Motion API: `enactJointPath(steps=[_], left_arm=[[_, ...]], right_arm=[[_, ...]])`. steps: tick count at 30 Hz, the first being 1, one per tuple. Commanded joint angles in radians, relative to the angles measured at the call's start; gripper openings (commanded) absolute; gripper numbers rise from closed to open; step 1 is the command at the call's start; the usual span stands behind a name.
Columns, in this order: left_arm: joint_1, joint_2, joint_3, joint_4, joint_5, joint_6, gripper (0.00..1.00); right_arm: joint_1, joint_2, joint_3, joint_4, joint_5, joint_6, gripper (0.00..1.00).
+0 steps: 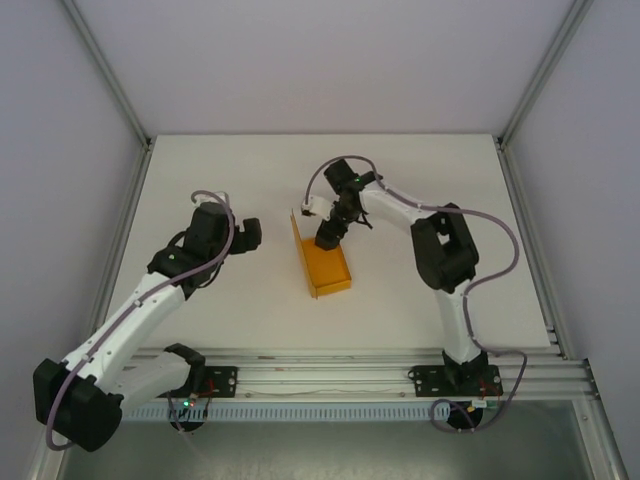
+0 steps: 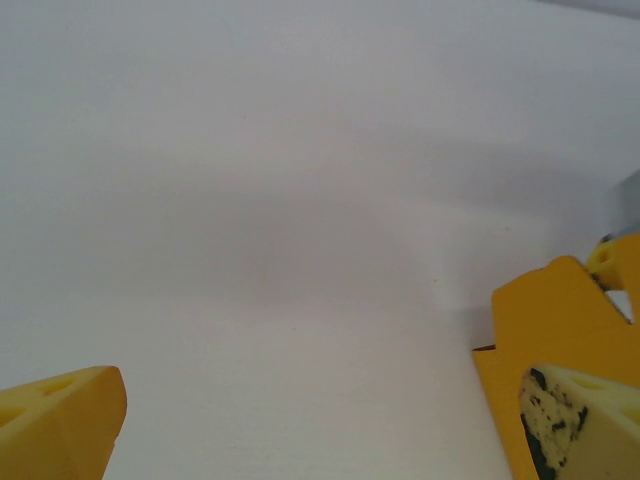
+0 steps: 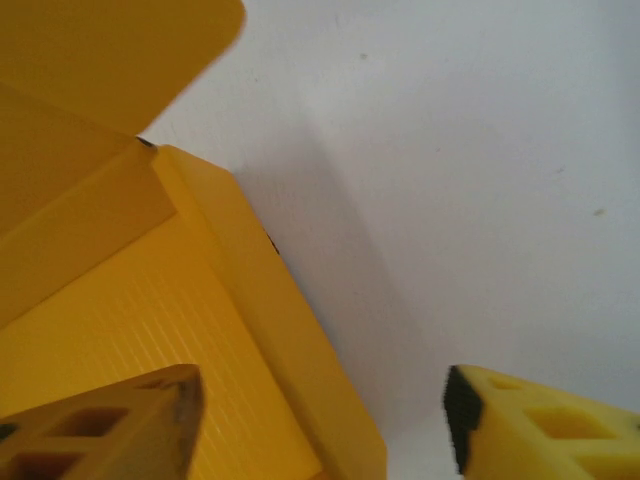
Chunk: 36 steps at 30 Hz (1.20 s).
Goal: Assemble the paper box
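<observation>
The bright orange thin-card paper box [image 1: 328, 268] lies partly folded near the middle of the white bench [image 1: 230, 170]. Its tall side panel [image 1: 298, 243] stands upright along the edge facing the left arm, and its floor lies flat. The right end effector [image 1: 328, 238] hangs over the far end of the box. In the right wrist view its jaws straddle the low wall [image 3: 290, 340] on the opposite side, with one finger [image 3: 110, 430] above the ribbed floor and the other [image 3: 540, 430] outside over bare bench. Both fingers are apart from the card, so it is released and grasping nothing. It is probably placed to pinch that wall and raise or crease it. The left end effector [image 1: 250, 232] is spread wide and empty, well apart from the box, likely held clear so the fold is unobstructed.
</observation>
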Motion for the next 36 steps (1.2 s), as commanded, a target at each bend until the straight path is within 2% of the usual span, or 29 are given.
enactJointPath(steps=[1, 6, 9, 13, 15, 19, 23, 26, 29, 33, 36], left_arm=[[0.005, -0.014, 0.018, 0.023, 0.015, -0.019, 1.00], [0.006, 0.008, 0.035, 0.017, -0.016, -0.032, 1.00], [0.006, 0.020, 0.054, 0.005, -0.056, -0.049, 1.00], [0.006, 0.017, 0.061, 0.018, -0.086, -0.056, 1.00], [0.005, 0.017, 0.060, 0.024, -0.111, -0.063, 1.00], [0.005, 0.027, 0.063, 0.055, -0.105, -0.065, 1.00], [0.006, 0.052, 0.071, 0.106, -0.021, -0.036, 1.00], [0.005, 0.076, 0.084, 0.115, -0.008, -0.023, 1.00], [0.006, 0.100, 0.102, 0.116, 0.028, 0.008, 1.00], [0.005, 0.128, 0.104, 0.151, 0.124, 0.068, 1.00], [0.006, 0.161, 0.119, 0.144, 0.175, 0.093, 1.00]], right_arm=[[0.006, 0.030, 0.053, -0.086, -0.014, 0.002, 0.51], [0.018, -0.018, -0.061, 0.151, 0.061, 0.204, 0.27], [0.020, -0.103, -0.231, 0.366, 0.154, 0.383, 0.20], [0.040, -0.217, -0.397, 0.514, 0.396, 0.715, 0.16], [0.055, -0.265, -0.456, 0.515, 0.524, 0.905, 0.16], [0.121, -0.314, -0.492, 0.363, 0.778, 1.205, 0.18], [0.165, -0.301, -0.495, 0.248, 0.806, 1.411, 0.18], [0.183, -0.319, -0.528, 0.275, 0.769, 1.490, 0.21], [0.201, -0.363, -0.569, 0.346, 0.740, 1.490, 0.23], [0.201, -0.432, -0.571, 0.335, 0.839, 1.415, 0.38], [0.200, -0.486, -0.561, 0.311, 0.884, 1.291, 0.53]])
